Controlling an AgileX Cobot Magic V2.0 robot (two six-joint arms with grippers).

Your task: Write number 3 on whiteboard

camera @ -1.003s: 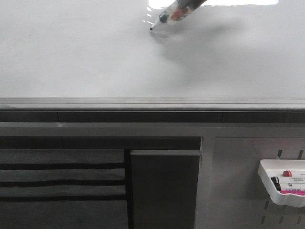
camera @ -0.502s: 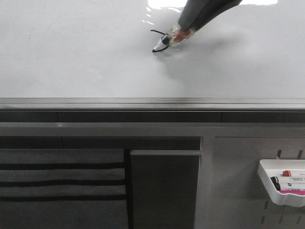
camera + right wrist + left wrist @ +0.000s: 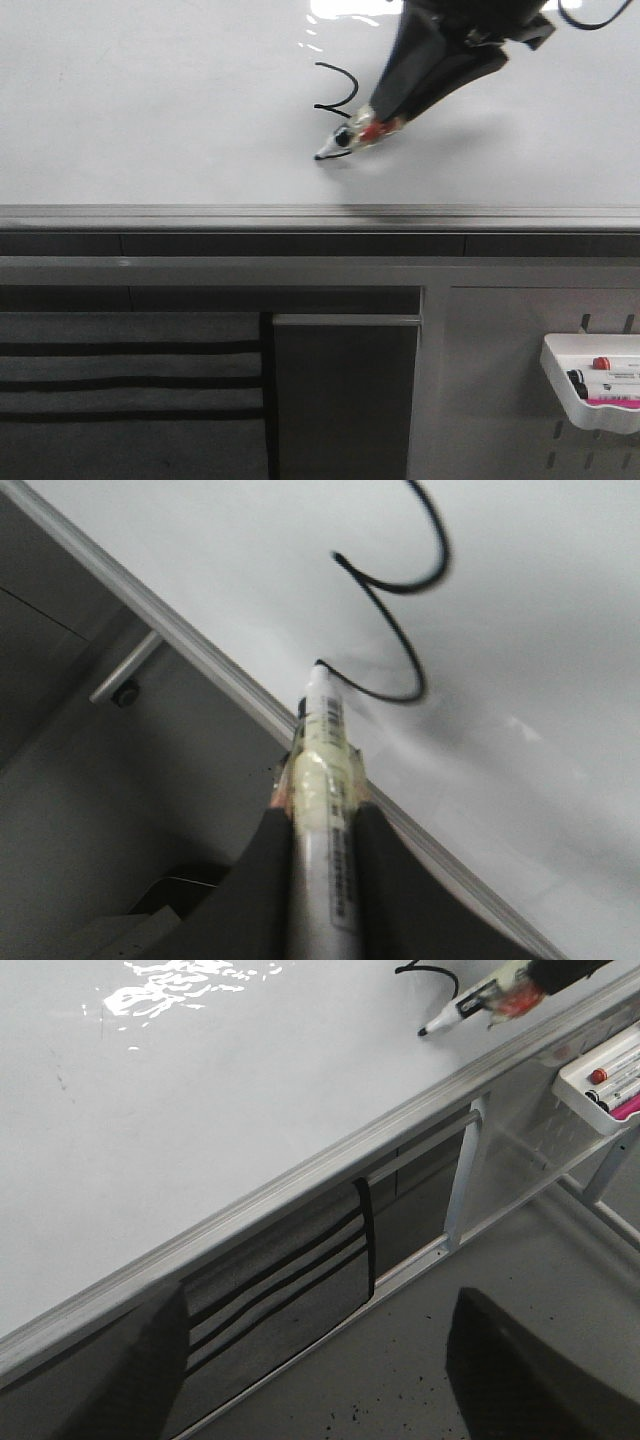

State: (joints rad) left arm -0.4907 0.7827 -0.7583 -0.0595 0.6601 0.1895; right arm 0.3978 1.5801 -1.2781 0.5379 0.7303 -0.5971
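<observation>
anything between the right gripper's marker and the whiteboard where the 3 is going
Nothing visible. The right gripper holds the marker with its tip at the whiteboard, at the end of the 3. The board near the stroke is bare.

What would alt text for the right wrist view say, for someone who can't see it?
The right gripper holds a marker between its jaws, tip at the end of a nearly finished black number 3 on the whiteboard. The board's grey bottom rail crosses the view diagonally beside the marker.
</observation>
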